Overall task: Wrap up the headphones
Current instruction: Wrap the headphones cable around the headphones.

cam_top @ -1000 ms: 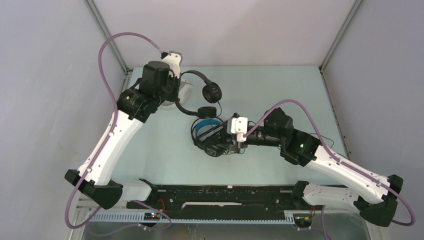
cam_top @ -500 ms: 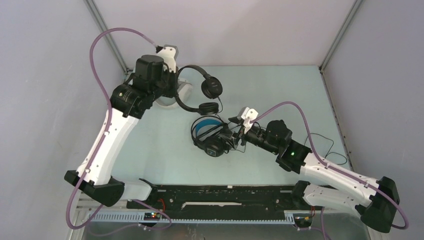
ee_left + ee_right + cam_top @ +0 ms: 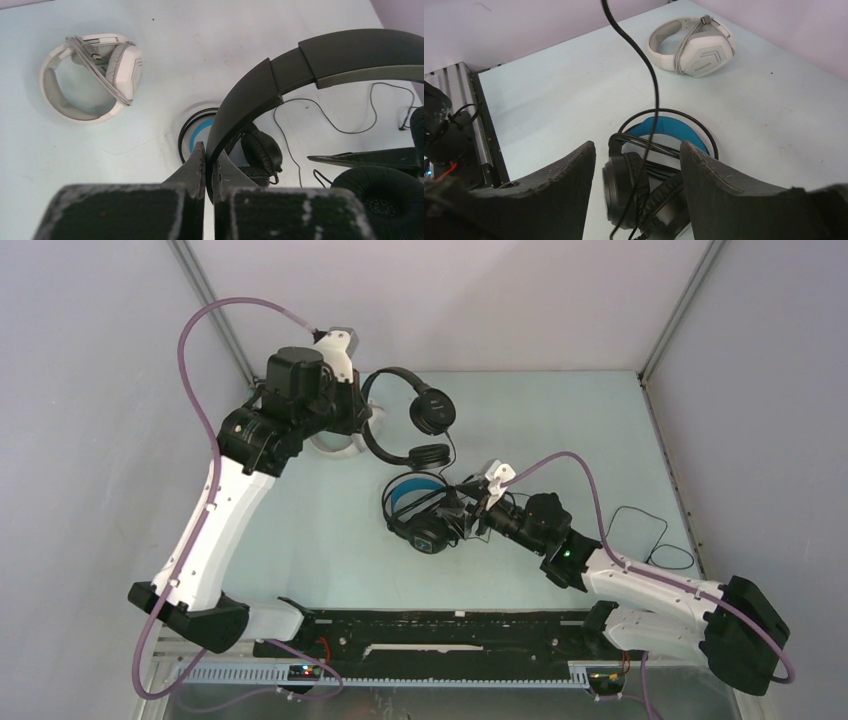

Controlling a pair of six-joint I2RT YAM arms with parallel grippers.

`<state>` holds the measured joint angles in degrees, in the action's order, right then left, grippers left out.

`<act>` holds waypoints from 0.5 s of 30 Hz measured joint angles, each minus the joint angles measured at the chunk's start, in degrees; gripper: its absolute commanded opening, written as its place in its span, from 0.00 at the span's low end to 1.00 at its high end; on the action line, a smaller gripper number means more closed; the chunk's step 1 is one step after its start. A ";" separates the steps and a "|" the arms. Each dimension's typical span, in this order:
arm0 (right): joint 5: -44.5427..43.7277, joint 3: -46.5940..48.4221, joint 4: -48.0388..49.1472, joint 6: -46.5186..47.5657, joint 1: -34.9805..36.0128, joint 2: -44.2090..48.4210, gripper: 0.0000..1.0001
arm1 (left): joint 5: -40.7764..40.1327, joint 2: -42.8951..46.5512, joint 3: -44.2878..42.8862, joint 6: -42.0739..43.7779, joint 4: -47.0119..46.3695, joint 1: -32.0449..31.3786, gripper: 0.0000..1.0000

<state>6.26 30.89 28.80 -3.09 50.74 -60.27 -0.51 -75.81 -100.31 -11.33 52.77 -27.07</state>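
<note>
My left gripper (image 3: 364, 416) (image 3: 211, 151) is shut on the headband of the slim all-black headphones (image 3: 398, 412) (image 3: 305, 62), held above the table. Its ear cups (image 3: 435, 411) hang to the right. The black headphones with blue lining (image 3: 415, 510) (image 3: 659, 131) lie on the table with their cord bundled across them. My right gripper (image 3: 458, 508) (image 3: 638, 148) stands open just over them. A thin black cable (image 3: 646, 75) hangs down between its fingers, unpinched. The white-grey headphones (image 3: 92, 75) (image 3: 694, 44) lie at the back left, cable wound round them, mostly hidden under the left arm in the top view.
A loose thin black cable (image 3: 645, 537) (image 3: 325, 112) loops over the table at the right. Grey walls close in the table on three sides. The black rail (image 3: 450, 630) with both arm bases runs along the near edge.
The left gripper has carried the slim black headphones a little to the right. The right arm has swung lower and rolled its wrist, its gripper staying by the black-blue set.
</note>
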 measured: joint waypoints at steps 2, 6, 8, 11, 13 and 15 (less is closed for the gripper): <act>-0.35 -1.92 1.25 0.02 -0.09 0.17 0.63 | 1.14 0.00 0.00 -0.28 -0.44 0.11 0.00; -0.55 -4.26 1.62 0.07 -0.94 0.59 0.63 | 3.37 0.44 0.00 -0.72 -1.90 0.15 0.00; -0.50 -4.70 1.79 0.04 -1.44 0.72 0.62 | 4.33 0.87 0.00 -0.76 -2.51 0.22 0.00; -0.07 -4.76 2.27 -0.17 -2.21 0.70 0.58 | 5.88 1.51 0.00 -0.92 -3.17 0.26 0.00; 0.07 -4.85 3.13 -0.46 -2.51 0.57 0.51 | 7.04 1.79 0.00 -1.20 -3.82 0.26 0.00; 0.17 -5.07 4.00 -0.85 -2.67 0.31 0.34 | 7.85 1.97 0.00 -1.31 -4.26 0.26 0.00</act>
<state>6.44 25.82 32.80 -3.95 48.07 -59.96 7.33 -73.84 -100.31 -12.64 48.51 -26.81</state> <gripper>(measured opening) 0.534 0.023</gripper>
